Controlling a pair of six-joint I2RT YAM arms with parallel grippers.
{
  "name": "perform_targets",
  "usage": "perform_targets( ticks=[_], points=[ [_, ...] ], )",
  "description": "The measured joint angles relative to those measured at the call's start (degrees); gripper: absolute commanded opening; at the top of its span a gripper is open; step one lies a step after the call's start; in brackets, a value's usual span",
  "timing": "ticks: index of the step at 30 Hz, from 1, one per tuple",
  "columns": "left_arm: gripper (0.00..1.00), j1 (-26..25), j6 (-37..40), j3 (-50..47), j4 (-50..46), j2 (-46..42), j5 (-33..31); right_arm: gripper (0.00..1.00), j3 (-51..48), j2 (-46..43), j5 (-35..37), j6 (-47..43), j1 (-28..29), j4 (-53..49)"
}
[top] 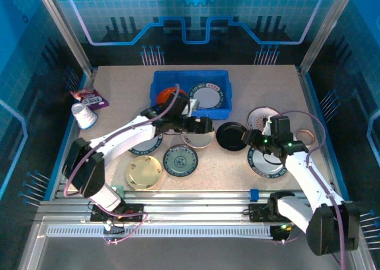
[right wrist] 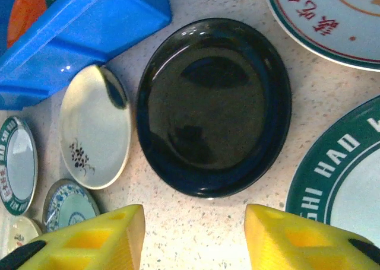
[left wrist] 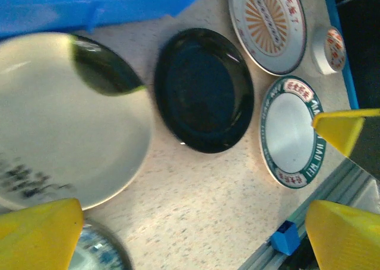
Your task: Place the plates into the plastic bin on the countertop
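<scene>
The blue plastic bin (top: 190, 110) stands at the back of the countertop (top: 119, 80), holding an orange plate (top: 168, 95) and a green-rimmed white plate (top: 209, 95). My left gripper (top: 202, 126) hangs open over a cream plate (left wrist: 65, 121), with bare countertop between its yellow fingers (left wrist: 38, 234). A glossy black plate (top: 231, 136) lies between the two grippers. My right gripper (right wrist: 195, 240) is open just short of the near rim of the black plate (right wrist: 214, 107), nothing between its fingers. Under the right arm lies a green-rimmed plate (top: 266, 162).
More plates lie around: a sunburst one (top: 264, 117), a small dish (top: 306, 135), a teal one (top: 180, 161), a gold one (top: 143, 172), and a green-rimmed one (top: 145, 146) under the left arm. A white cup (top: 84, 116) and purple packet (top: 90, 97) sit far left.
</scene>
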Motion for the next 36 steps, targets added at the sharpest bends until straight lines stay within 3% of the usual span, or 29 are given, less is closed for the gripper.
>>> perform_targets(
  ticks=[4,7,15,27,36],
  points=[
    [0.89,-1.81,-0.74,3.56,1.27,5.84,1.01,0.47,-0.68,0.31,0.04,1.07,-3.67,0.26],
    [0.77,-2.56,-1.18,6.03,1.88,9.40,1.70,0.47,-0.76,-0.61,-0.02,1.07,-5.77,0.50],
    [0.58,-4.50,-3.82,7.63,3.37,16.17,3.63,0.44,-0.90,-0.13,-2.14,1.62,-6.38,3.04],
    [0.59,-6.12,-6.64,11.10,1.60,20.46,4.96,0.43,-1.51,1.05,-4.70,2.10,-6.32,6.05],
    [0.63,-6.23,-7.52,8.41,4.57,18.29,6.75,0.36,1.40,10.88,-0.92,0.09,-6.32,6.54]
  ],
)
